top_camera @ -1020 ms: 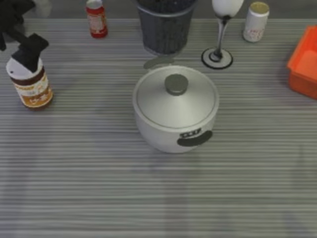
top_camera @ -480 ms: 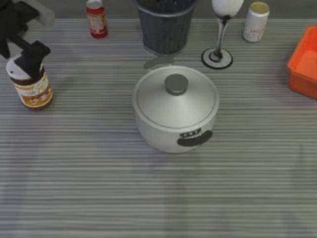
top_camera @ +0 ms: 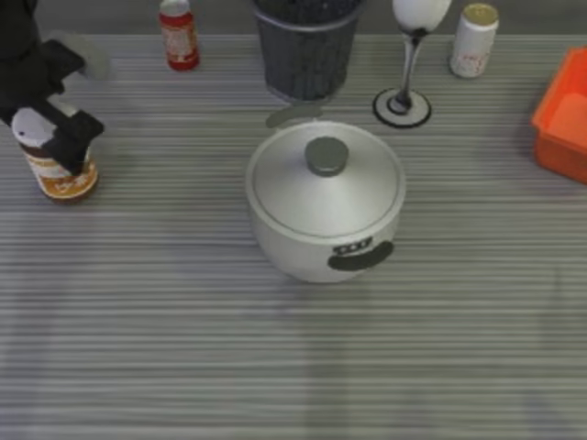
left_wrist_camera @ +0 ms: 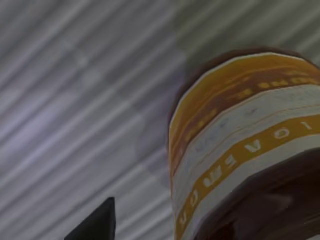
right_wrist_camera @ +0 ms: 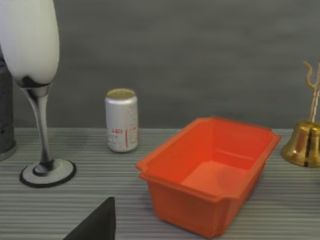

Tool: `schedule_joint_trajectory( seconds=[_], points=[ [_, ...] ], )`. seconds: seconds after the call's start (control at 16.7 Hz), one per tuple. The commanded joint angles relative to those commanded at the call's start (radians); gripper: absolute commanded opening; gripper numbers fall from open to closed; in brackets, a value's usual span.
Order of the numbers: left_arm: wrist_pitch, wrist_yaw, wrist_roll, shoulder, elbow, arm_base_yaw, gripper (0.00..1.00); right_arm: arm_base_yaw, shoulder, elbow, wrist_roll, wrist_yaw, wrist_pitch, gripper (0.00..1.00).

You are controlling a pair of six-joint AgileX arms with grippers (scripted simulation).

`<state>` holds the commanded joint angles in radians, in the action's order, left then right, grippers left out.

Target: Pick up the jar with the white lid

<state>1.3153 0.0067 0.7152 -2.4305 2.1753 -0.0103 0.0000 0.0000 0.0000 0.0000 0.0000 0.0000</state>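
Currently, the left gripper (top_camera: pixel 53 137) sits at the upper left of the top view, directly over the jar with the white lid (top_camera: pixel 57 170). Its dark fingers (top_camera: pixel 75 136) straddle the jar's upper part; whether they press on the jar or stand apart from it cannot be told. The jar stands upright on the striped table (top_camera: pixel 293 357), near the left edge. The left wrist view shows the jar's orange-and-white label at close range. The right arm is out of the top view; its wrist view faces an orange bin (right_wrist_camera: pixel 210 185) and a white can (right_wrist_camera: pixel 121 127).
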Motion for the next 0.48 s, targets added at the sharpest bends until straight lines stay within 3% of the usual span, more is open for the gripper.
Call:
schedule_joint_trajectory(
  seconds=[0.3, 0.48],
  points=[
    [-0.018, 0.000, 0.001, 0.001, -0.019, 0.001, 1.00, 0.000, 0.000, 0.000, 0.000, 0.000, 0.000, 1.00],
    [-0.018, 0.000, 0.001, 0.001, -0.019, 0.001, 0.77, 0.000, 0.000, 0.000, 0.000, 0.000, 0.000, 1.00]
  ],
)
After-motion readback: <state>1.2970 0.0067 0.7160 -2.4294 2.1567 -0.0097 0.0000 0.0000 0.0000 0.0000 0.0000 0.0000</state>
